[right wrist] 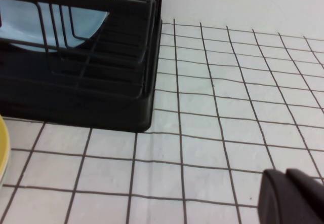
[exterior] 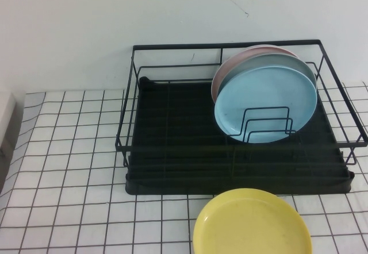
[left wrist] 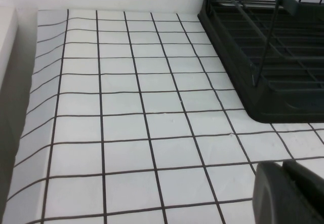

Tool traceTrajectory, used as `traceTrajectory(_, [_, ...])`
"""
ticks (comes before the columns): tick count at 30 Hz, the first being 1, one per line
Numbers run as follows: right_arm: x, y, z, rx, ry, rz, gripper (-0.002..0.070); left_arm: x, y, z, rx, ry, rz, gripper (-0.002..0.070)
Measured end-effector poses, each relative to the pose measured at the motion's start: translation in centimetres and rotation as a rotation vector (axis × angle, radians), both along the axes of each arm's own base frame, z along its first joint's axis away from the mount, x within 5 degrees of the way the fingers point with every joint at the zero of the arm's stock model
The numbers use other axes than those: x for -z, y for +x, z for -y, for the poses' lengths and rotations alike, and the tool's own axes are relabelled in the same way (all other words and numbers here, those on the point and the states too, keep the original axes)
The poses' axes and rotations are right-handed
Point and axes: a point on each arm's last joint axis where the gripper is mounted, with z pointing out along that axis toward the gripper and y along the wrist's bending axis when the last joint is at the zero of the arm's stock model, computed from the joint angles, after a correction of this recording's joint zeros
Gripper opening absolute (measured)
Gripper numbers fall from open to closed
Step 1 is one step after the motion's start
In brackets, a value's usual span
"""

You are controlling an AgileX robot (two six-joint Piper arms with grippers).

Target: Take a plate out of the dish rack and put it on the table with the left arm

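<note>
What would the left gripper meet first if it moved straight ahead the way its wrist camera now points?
Probably the bare table: the left gripper, low above the grid, points over open squares, with the dish rack off to one side. Depth is uncertain.

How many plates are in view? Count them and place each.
3. The yellow plate lies flat on the table in front of the rack. The blue plate and pink plate stand in the rack; others may hide behind. Only gripper tips show: left gripper, right gripper.
</note>
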Motion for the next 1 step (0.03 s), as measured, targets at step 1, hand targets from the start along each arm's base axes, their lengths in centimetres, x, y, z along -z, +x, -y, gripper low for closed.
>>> traceTrajectory(1, [0.0,0.0,0.0,0.0,0.0,0.0,-0.0004,0.0,0.0,0.0,0.0,0.0,0.0,-0.0002])
